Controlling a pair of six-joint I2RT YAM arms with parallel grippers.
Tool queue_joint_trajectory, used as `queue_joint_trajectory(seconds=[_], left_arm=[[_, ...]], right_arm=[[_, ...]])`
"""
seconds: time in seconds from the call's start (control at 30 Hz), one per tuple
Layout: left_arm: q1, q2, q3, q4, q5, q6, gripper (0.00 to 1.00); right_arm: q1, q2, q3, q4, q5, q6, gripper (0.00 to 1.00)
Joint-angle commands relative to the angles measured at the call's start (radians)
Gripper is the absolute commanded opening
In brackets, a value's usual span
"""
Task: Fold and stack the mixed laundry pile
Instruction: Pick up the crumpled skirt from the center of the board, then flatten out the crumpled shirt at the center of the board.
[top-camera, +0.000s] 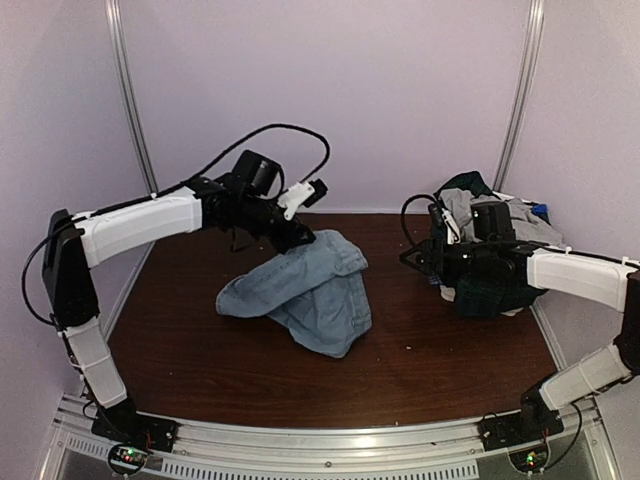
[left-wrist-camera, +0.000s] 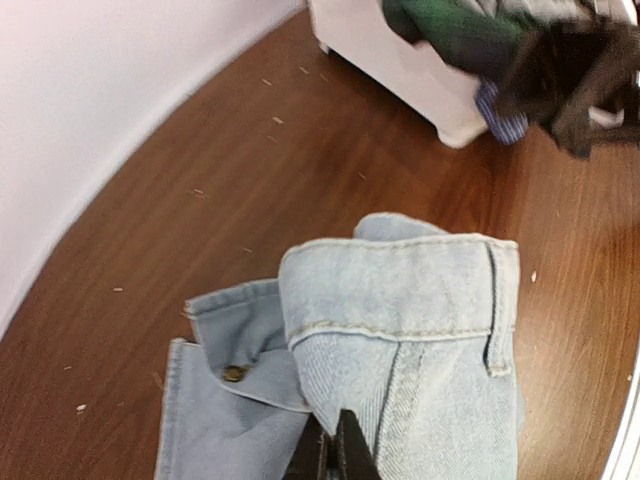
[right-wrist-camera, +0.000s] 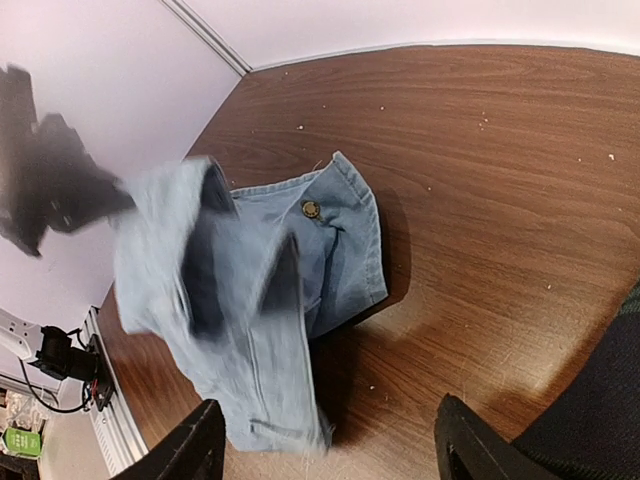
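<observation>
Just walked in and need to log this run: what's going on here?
The left gripper is shut on a light blue denim garment, holding one end up while the rest drapes on the table. The right gripper is open and empty, beside the mixed laundry pile at the far right corner.

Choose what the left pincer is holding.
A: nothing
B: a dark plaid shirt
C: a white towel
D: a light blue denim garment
D: the left pincer is shut on a fold of the light blue denim garment.
</observation>
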Motion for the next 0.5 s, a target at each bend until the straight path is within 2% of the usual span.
queue_joint_trajectory(seconds=[0.0,0.1,0.2,0.37,0.43,0.47], left_arm=[[0.140,-0.167,0.078,0.095,-0.028,-0.122,0.00],[0.225,-0.218,0.133,0.092,-0.063,-0.178,0.00],[0.297,-0.223,0.184,0.066,0.064,-0.192,0.00],[0.299,-0.231,0.193,0.042,0.161,-0.167,0.00],[0.260,-0.232,0.197,0.018,0.243,-0.110,0.00],[0.218,-0.229,0.202,-0.020,0.241,-0.055,0.00]], right_arm=[[-0.004,0.022,0.057,0.028,-0.022,-0.015,0.72],[-0.004,0.044,0.081,0.030,-0.032,-0.009,0.72],[-0.004,0.066,0.095,0.072,-0.046,0.006,0.72],[-0.004,0.099,0.114,0.097,-0.072,0.017,0.72],[-0.004,0.101,0.116,0.103,-0.074,0.020,0.72],[-0.004,0.101,0.117,0.102,-0.073,0.019,0.72]])
